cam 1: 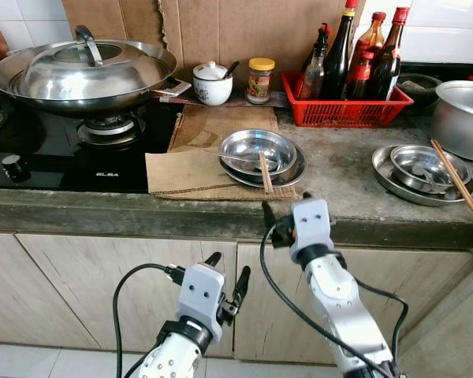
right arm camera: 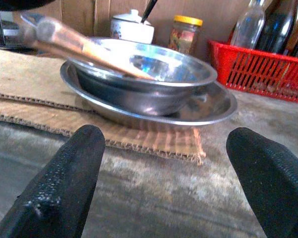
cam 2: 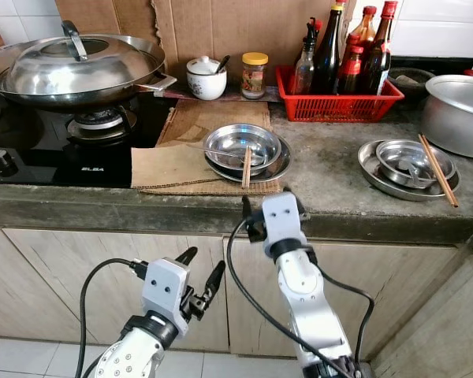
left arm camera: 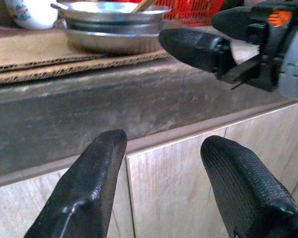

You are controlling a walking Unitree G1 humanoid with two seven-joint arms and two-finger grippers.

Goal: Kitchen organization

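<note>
At counter edge: right gripper (cam 1: 286, 203), fingers spread, faces steel bowl (cam 1: 258, 150) on plate (cam 1: 293, 171). Chopsticks (cam 1: 265, 173) lie loose across the rim; likely to slide off. Left gripper (cam 1: 229, 272), also spread, below.

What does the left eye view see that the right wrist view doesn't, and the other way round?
Left eye view: the lidded wok, the stove, the big pot, and the left pincer, open below the counter. Right wrist view: the cardboard's ridged edge up close, before the open right pincer. Both: the steel bowl with chopsticks and the red basket.
</note>
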